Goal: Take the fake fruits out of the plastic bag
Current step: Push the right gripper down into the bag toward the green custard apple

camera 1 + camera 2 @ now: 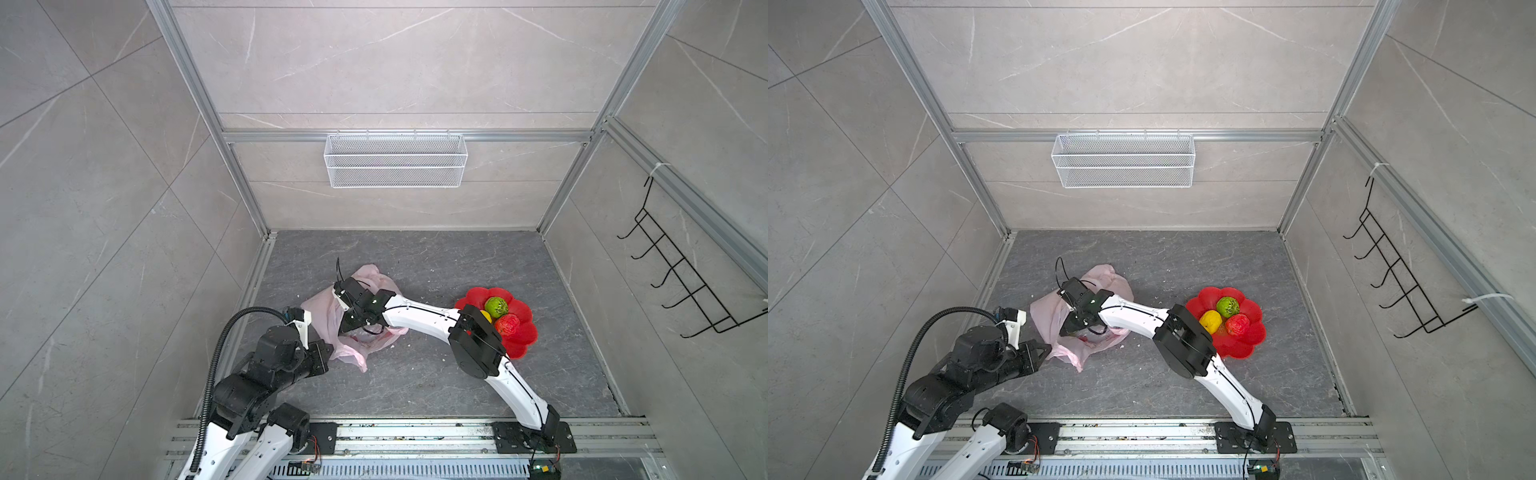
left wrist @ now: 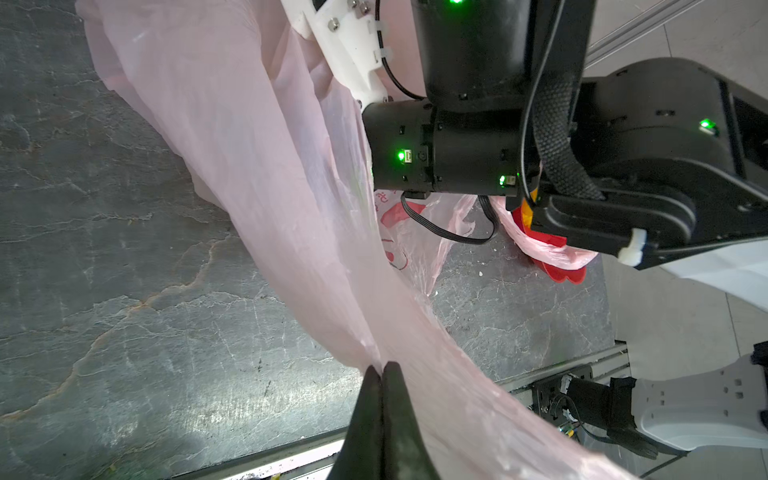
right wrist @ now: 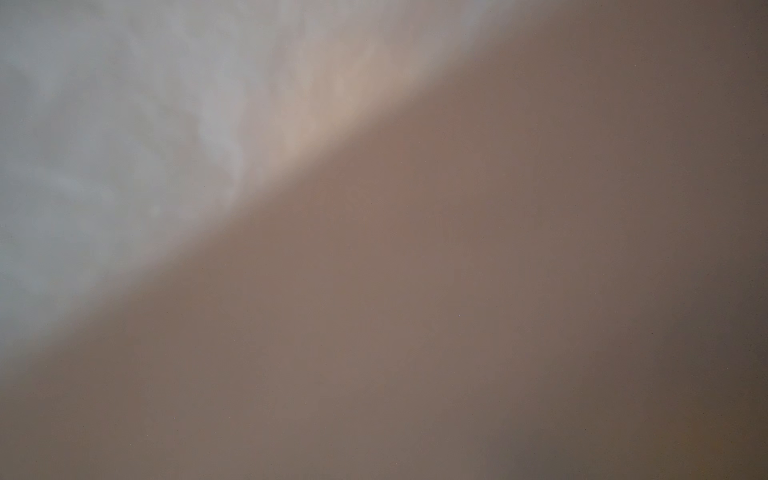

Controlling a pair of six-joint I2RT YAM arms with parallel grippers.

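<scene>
Bag [image 1: 323, 313]: crumpled on floor [image 1: 415, 374], mouth edge lifted.
Left gripper [image 2: 381, 368]: jaws pressed together on bag's near edge.
Right gripper [image 1: 345, 329]: inside bag mouth; jaw state cannot be told.
Plate [image 1: 525, 347]: well right of bag; holds green ball [image 1: 496, 306], yellow lump [image 1: 1210, 321], red fruit [image 1: 508, 324].
Floor: bare between bag and plate.

Dark grey stone tabletop [image 1: 415, 374] — pink plastic bag [image 1: 322, 309] left-centre, red flower plate [image 1: 524, 338] right, well apart.
</scene>
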